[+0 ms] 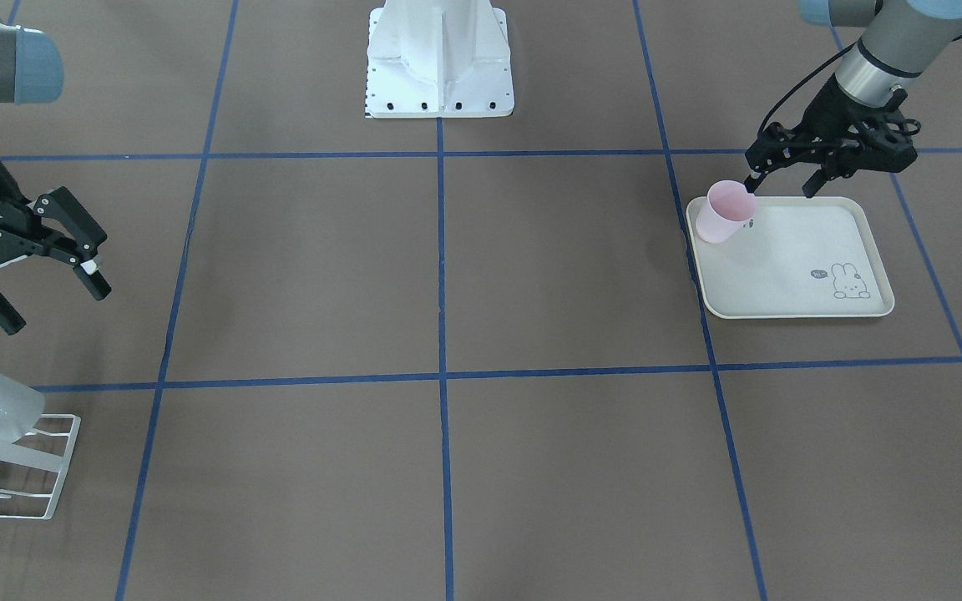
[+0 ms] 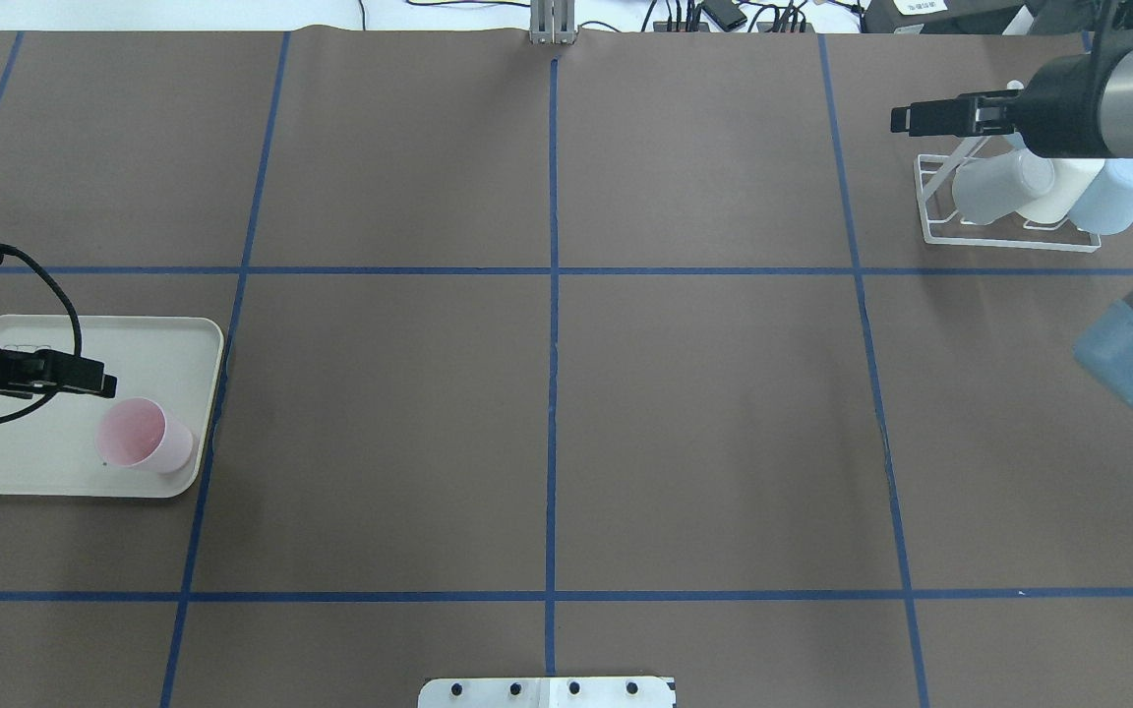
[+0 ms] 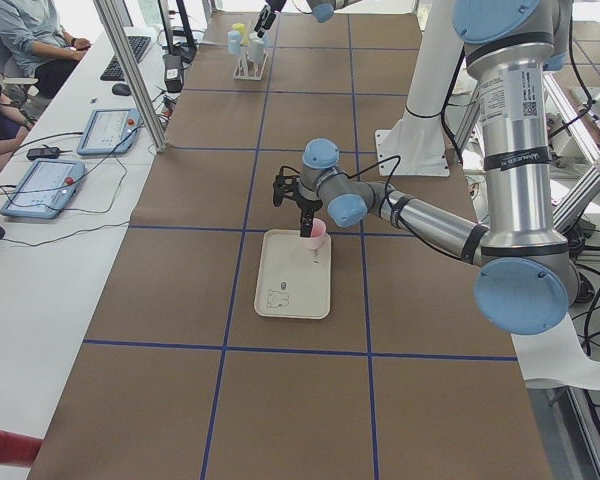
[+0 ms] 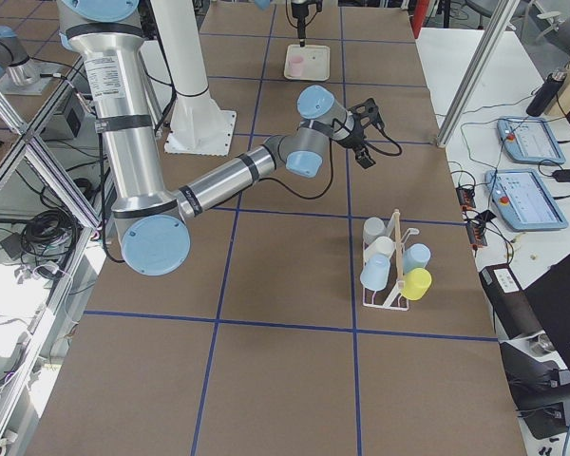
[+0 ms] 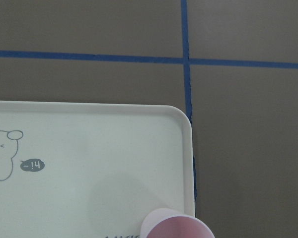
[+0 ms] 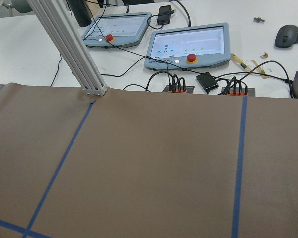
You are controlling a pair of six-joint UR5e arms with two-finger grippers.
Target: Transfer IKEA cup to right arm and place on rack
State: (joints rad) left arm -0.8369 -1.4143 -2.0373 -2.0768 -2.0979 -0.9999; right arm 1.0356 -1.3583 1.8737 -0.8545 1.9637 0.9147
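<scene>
The cup (image 1: pixel 723 215) stands in the tray's (image 1: pixel 790 250) corner: bring your open left gripper (image 1: pixel 782 189) down astride its wall before closing, while the far right gripper (image 1: pixel 55 309) hangs open.

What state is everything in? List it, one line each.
Pale pink plastic cup: upright on tray, ungripped.
Cream rabbit-print tray: flat on table.
Left arm's black two-finger hand: open, beside cup rim.
Right arm's black two-finger hand: open, empty.
White wire rack: standing, holding several cups.
</scene>
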